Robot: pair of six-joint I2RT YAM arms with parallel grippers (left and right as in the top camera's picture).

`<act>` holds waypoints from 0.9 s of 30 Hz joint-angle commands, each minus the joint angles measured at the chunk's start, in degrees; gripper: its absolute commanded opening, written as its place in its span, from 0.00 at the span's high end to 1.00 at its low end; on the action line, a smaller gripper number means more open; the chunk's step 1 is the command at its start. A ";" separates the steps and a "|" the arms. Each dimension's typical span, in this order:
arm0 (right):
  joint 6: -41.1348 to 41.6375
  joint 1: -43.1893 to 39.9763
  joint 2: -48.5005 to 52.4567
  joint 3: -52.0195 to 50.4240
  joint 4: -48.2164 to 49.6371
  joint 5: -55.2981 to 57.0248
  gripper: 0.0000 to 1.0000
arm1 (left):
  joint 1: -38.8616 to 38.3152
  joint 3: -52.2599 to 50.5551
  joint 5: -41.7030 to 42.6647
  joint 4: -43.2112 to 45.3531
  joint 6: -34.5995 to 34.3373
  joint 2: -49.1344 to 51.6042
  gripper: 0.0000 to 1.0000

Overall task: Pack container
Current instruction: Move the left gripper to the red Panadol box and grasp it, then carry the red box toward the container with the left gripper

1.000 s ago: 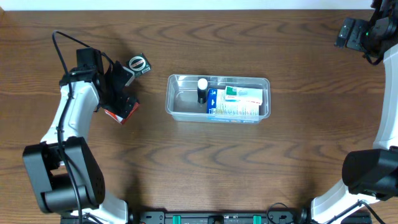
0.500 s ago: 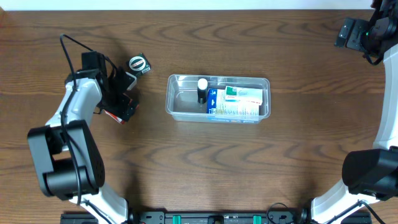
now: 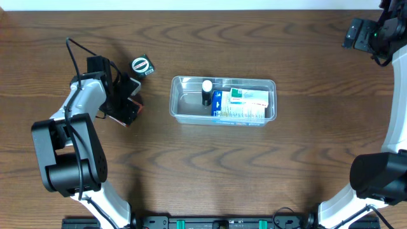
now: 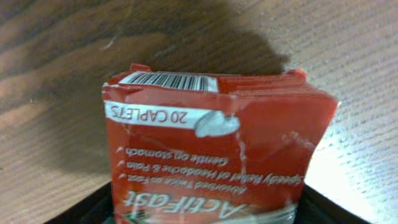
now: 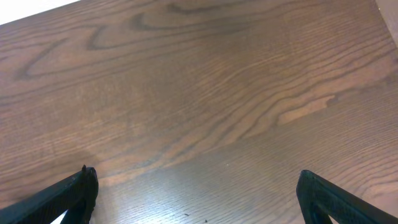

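- Clearly, the left gripper (image 3: 124,104) is down on a red packet (image 4: 217,149) near the worktop's (image 3: 203,172) left edge. The packet fills the gap between its dark fingers, but I cannot tell whether they pinch it.
- The right gripper (image 5: 199,190) stands wide open over bare wood at the far right corner, holding and touching nothing.
- The container (image 3: 188,105) sits at the worktop's middle, slightly towards the far edge, well apart from both grippers.
- Inside it, a small dark bottle (image 3: 206,90) with a white cap stands near the middle, and a blue, white and green box (image 3: 245,103) fills the right part. The left part is bare.
- It is a clear rectangular tub with rounded corners and a rim.
- A small dark box with a round label (image 3: 140,65) lies just beyond the left gripper.
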 commanded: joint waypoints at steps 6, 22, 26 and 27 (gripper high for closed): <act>0.63 -0.37 0.11 0.28 -0.04 0.37 0.01 | 0.24 0.83 -0.20 -2.12 -14.36 -0.07 0.38; 0.63 -0.37 0.11 0.28 -0.04 0.37 0.01 | -0.98 4.24 11.74 -11.52 -30.36 -6.29 0.41; 0.63 -0.37 0.11 0.28 -0.04 0.39 0.01 | -1.90 5.92 24.52 -13.35 -30.38 -10.73 0.41; 0.63 -0.37 0.11 0.28 -0.04 0.39 0.01 | -2.16 5.99 27.36 -13.25 -30.36 -11.98 0.41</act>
